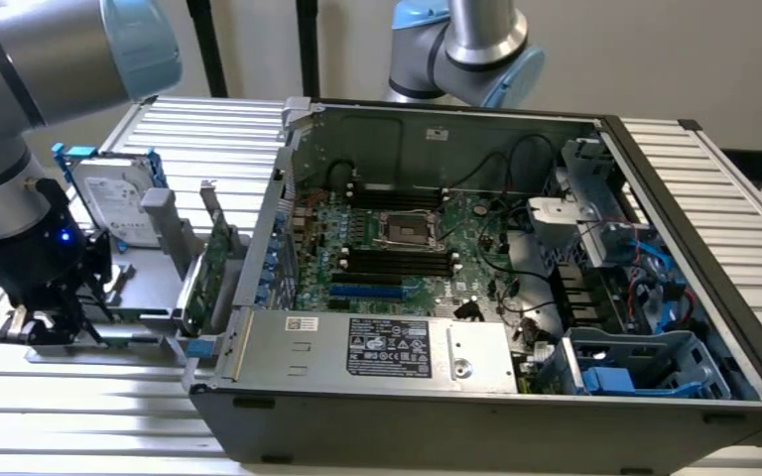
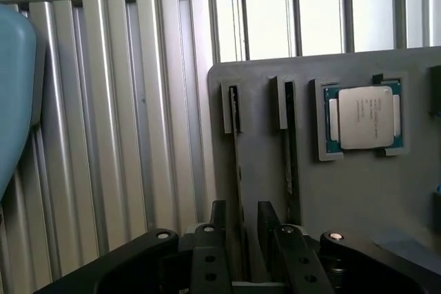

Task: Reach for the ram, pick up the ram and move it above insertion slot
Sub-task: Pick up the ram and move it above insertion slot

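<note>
Gripper [image 2: 241,215] open, fingers either side of the ram [image 2: 238,170], which stands edge-on in a grey holder [image 2: 344,197] on the counter [image 2: 124,135]. Insertion slot [image 1: 395,260] well apart, inside the computer case [image 1: 421,124].

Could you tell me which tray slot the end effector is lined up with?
The slot farther from the silver processor; the other slot sits right beside it.

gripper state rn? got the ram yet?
Gripper: open, fingers on either side of the ram, not clamped on it.
</note>
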Controlling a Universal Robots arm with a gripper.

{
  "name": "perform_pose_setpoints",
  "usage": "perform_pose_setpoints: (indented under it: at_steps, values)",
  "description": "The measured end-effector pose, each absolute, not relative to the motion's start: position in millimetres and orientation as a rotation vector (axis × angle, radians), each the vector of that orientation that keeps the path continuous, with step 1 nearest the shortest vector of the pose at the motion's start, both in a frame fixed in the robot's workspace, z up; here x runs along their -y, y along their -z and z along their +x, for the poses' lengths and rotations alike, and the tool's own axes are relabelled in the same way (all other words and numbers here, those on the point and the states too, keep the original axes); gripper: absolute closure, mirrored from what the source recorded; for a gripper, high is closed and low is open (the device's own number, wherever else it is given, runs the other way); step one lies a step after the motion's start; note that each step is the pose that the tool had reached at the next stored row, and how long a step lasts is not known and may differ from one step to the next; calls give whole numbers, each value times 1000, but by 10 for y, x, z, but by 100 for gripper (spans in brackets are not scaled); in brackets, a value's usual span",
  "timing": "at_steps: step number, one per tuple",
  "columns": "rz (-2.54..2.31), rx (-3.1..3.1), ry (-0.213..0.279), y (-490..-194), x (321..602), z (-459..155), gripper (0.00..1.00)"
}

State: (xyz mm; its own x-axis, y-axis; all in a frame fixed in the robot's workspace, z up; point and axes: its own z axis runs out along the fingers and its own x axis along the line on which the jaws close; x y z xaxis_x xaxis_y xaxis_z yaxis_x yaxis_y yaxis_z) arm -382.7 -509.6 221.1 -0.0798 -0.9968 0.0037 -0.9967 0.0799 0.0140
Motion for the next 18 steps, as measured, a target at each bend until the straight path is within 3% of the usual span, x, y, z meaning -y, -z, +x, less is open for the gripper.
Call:
perform_pose_setpoints:
  at_steps: [18]
  values:
    - [2203,2239,38,-1988,5095,-3841,67]
